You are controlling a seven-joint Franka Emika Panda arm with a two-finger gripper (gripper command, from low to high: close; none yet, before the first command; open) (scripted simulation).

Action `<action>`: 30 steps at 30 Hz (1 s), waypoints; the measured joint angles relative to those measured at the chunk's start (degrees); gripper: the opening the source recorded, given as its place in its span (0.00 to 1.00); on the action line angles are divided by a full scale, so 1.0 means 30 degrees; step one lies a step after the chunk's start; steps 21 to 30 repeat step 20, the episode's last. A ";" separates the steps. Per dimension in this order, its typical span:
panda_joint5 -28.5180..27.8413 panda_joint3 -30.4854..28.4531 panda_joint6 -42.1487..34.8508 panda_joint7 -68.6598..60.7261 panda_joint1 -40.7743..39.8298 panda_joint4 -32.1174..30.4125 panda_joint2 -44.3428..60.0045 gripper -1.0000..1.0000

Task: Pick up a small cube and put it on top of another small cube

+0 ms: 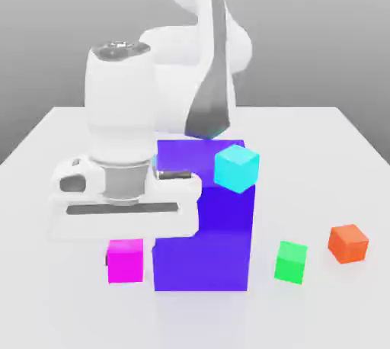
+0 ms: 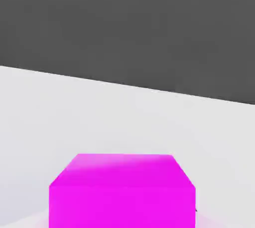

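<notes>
- The magenta cube (image 1: 126, 261) is seen in the exterior view's left part, directly below the hand and near the purple block's lower left edge; whether it is touching the tabletop or is raised cannot be told.
- In the hand view the same cube is seen close up, with its upper face and one side shown, and pale tabletop is seen beyond it.
- The end effector (image 1: 127, 257) is narrow, closed on the magenta cube; a small dark piece is seen at the cube's left edge in the exterior view, and the rest of the grasping part is mostly hidden.
- The purple block (image 1: 202, 241) is stood upright on the tabletop, just beside the magenta cube on the exterior view's right; its upper left part is covered by the hand.
- The cyan cube (image 1: 237, 168) is seen at the upper right front corner of the purple block, turned at an angle.
- The green cube (image 1: 291, 262) is placed on the tabletop to the exterior view's right of the block, apart from it and slightly turned.
- The orange cube (image 1: 348, 243) is placed farther toward the exterior view's right, also turned, and apart from the green cube.
- Everything is carried by the pale tabletop (image 1: 305, 157), above which the white arm (image 1: 122, 104) is extended.
</notes>
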 joint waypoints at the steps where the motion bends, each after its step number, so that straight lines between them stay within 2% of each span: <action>1: -0.0477 0.0352 -0.0063 0.0044 0.0680 -0.0162 -0.0329 0.00; 4: -0.1439 0.1765 -0.0435 -0.0150 0.3240 -0.1048 -0.1321 0.00; 6: -0.1423 0.2528 -0.0803 -0.0599 0.4541 -0.1926 -0.1844 0.00; 10: 0.0646 0.3413 -0.1857 -0.2433 0.6463 -0.3720 -0.2404 0.00; 16: 0.2203 0.3570 0.1223 -0.3513 0.6759 -0.3780 0.1085 0.00; 17: 0.2424 0.3690 0.1768 -0.3672 0.6684 -0.3753 0.1665 1.00; 30: 0.2424 0.3690 0.1768 -0.3672 0.6684 -0.3753 0.1665 1.00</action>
